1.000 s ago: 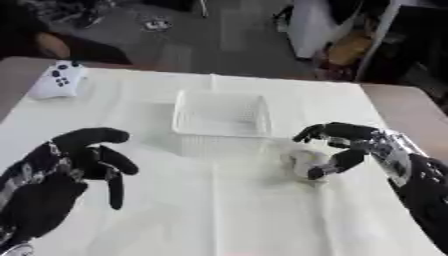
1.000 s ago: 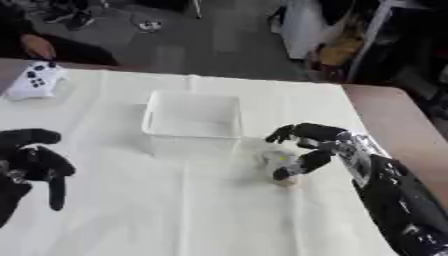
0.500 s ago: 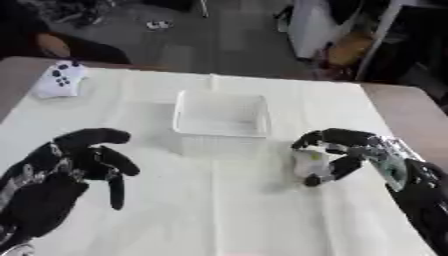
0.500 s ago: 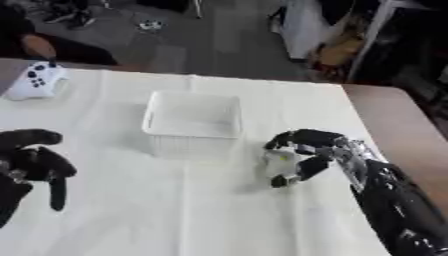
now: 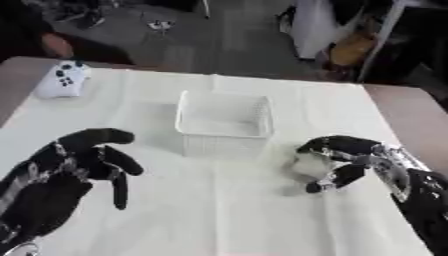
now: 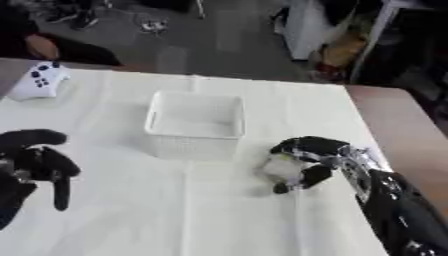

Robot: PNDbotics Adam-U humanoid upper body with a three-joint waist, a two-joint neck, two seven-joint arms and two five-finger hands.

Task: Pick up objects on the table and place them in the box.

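Note:
A small pale rounded object [image 6: 282,168] lies on the white tablecloth to the right of the white mesh box [image 5: 224,125]. My right hand [image 5: 354,160] is curled round it, fingers over the top and thumb below, so most of it is hidden in the left eye view. The box looks empty. A white game controller [image 5: 63,80] lies at the far left of the table. Near the lower left my left hand [image 5: 79,160] hovers over the cloth with fingers relaxed and holds nothing.
The table's brown right edge [image 5: 411,120] shows beyond the cloth. Past the far edge are a dark floor, a person's hand [image 5: 54,46] at the upper left and cluttered furniture [image 5: 350,35] at the upper right.
My right hand has lowered its fingers over the pale object. The camera has barely moved. My left hand has stayed put.

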